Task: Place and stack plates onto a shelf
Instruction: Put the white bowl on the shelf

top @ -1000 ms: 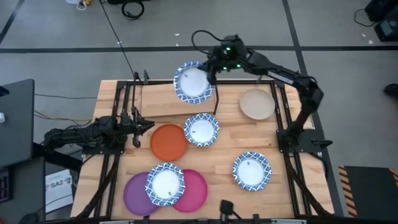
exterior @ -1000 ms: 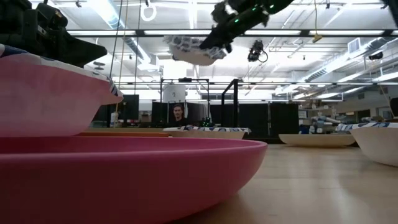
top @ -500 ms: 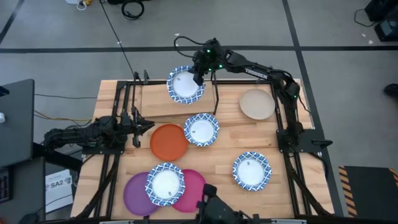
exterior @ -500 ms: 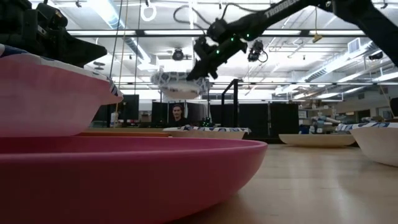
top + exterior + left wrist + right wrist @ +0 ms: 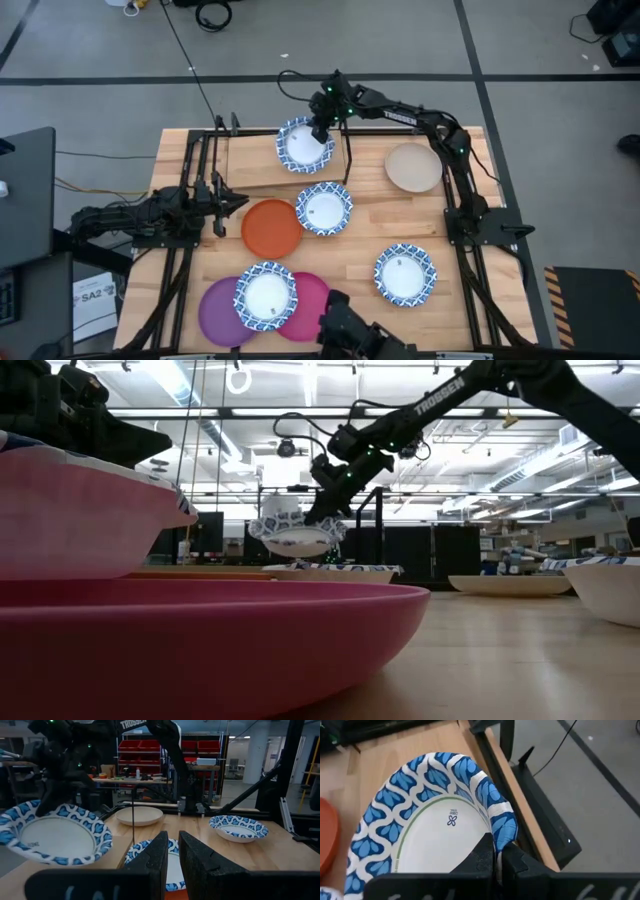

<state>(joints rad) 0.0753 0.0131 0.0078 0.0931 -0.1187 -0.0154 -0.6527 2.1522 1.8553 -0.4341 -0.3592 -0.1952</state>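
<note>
Nearest the front edge of the surface (image 5: 350,225), a patterned plate (image 5: 266,295) sits on top of the purple plate (image 5: 215,312) and the pink plate (image 5: 312,305), which overlap beneath it. To the right, another patterned plate (image 5: 405,274) lies alone. Farther in, the orange plate (image 5: 270,228) lies with a third patterned plate (image 5: 324,208) touching its right edge.

The left gripper (image 5: 232,203) hangs at the surface's left side, just beside the orange plate. Its jaws are nearly together with only a thin slit between them, and they hold nothing.

At the far side stands the shelf (image 5: 250,160), with the beige plate (image 5: 413,166) lying to its right. The right gripper (image 5: 320,131) reaches over the shelf from the right, jaws pinched tight on the rim of the held plate (image 5: 304,146), a blue-and-white one. That plate hangs slightly tilted above the shelf board, and I cannot tell whether it touches the wood.
</note>
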